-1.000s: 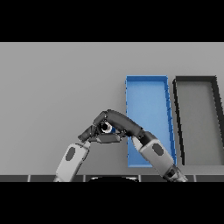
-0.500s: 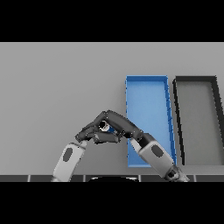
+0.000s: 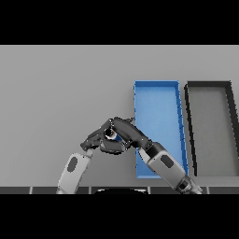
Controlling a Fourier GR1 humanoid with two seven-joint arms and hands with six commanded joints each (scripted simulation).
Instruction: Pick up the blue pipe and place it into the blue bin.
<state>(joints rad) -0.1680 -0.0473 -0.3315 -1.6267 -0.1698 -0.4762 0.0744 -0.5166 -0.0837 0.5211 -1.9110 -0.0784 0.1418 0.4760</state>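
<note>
Both hands are meeting just left of the blue bin (image 3: 157, 100): you're seeing the right hand (image 3: 127, 132) curling its fingers over the mostly hidden blue pipe (image 3: 110, 134), while the left hand (image 3: 93, 140) is pressing alongside, fingers unreadable.

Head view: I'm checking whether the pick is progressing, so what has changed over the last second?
Very little. The two hands, left hand and right hand, shifted slightly left together, still closed around the small pipe just left of the blue bin. The pipe has not reached the bin. The blue bin and black bin stayed put.
</note>
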